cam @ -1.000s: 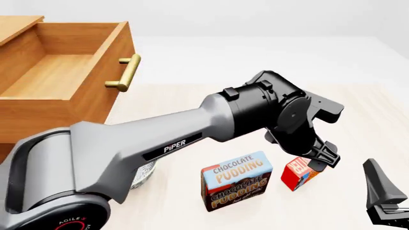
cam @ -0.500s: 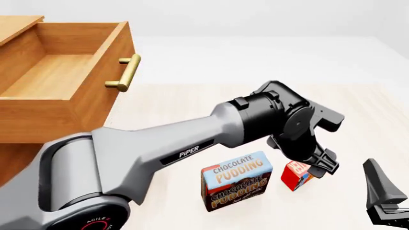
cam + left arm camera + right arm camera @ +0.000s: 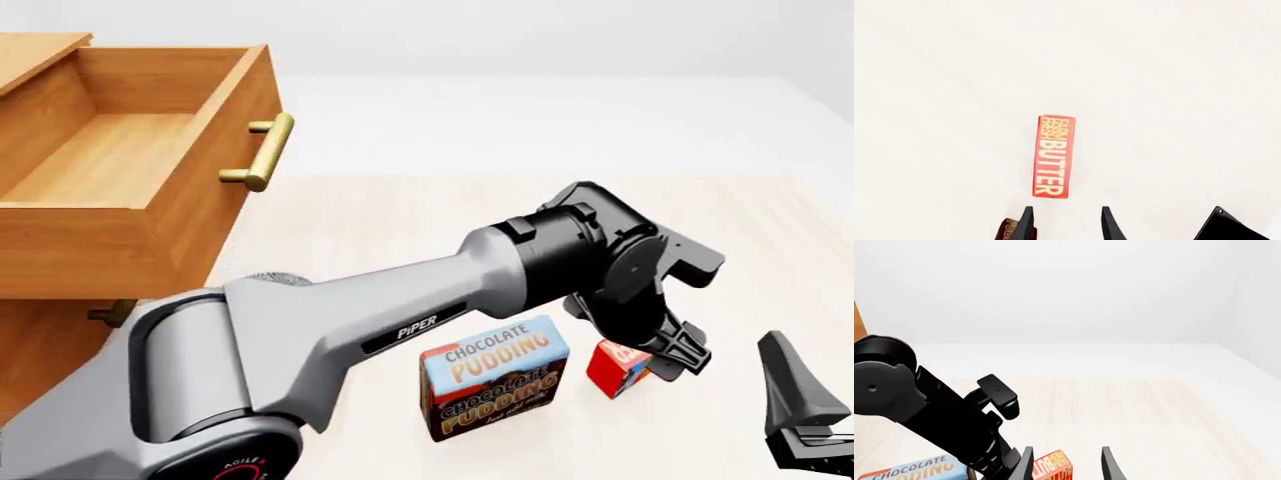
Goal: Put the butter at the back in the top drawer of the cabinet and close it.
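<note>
The butter point(image 3: 614, 366) is a small red box standing on the table just right of the pudding box. In the left wrist view the butter point(image 3: 1053, 156) lies lengthwise ahead of the open left gripper point(image 3: 1066, 226), in line with the gap and not touched. From the front, the left gripper point(image 3: 674, 352) hangs close over the butter's right side. The cabinet point(image 3: 47, 340) stands at the left, and its top drawer point(image 3: 114, 160) is pulled out and holds nothing I can see. My right gripper point(image 3: 1066, 464) is open and low at the table's near right, with the butter point(image 3: 1053, 467) in front of it.
A brown and light-blue Chocolate Pudding box point(image 3: 494, 378) stands upright immediately left of the butter. The brass handle point(image 3: 264, 152) sticks out from the open drawer's front. The left arm's long grey link point(image 3: 400, 300) crosses the table from the lower left.
The left arm has reached further right and sunk lower, bringing its gripper down next to the butter. The right gripper, butter and pudding box have stayed in place.
</note>
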Robot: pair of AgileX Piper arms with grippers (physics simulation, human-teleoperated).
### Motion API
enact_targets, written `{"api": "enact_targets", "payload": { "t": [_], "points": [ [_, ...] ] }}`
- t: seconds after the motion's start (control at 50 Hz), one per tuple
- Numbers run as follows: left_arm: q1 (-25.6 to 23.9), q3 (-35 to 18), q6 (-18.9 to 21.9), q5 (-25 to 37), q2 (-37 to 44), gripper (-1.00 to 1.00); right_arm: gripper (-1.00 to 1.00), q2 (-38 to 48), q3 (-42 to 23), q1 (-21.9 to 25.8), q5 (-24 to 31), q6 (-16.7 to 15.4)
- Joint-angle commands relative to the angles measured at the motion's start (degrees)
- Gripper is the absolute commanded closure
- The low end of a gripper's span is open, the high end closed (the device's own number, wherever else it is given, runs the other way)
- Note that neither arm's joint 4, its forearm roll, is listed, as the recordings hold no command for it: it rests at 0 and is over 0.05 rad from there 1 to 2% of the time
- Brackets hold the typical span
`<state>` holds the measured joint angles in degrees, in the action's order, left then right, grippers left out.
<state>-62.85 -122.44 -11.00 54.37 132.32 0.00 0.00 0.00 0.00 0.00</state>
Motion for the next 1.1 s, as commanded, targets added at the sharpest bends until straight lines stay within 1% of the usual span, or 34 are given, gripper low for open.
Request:
{"api": "enact_targets", "payload": {
  "t": [0.02, 0.2, 0.46, 0.88, 1.1],
  "points": [
    [0.32, 0.36, 0.38, -0.17, 0.23, -1.0, -1.0, 0.0, 0.0, 0.0, 0.0, 0.0],
    [1.08, 1.16, 0.95, -0.46, -0.3, -1.0, -1.0, 0.0, 0.0, 0.0, 0.0, 0.0],
    [1.55, 1.01, 1.54, -0.17, -0.17, -1.0, -1.0, 0.0, 0.0, 0.0, 0.0, 0.0],
    [1.27, -3.39, 1.56, 1.81, 2.79, -1.0, -1.0, 0.0, 0.0, 0.0, 0.0, 0.0],
    [1.67, -3.17, 1.73, 1.67, 2.78, -1.0, -1.0, 0.0, 0.0, 0.0, 0.0, 0.0]
  ]
}}
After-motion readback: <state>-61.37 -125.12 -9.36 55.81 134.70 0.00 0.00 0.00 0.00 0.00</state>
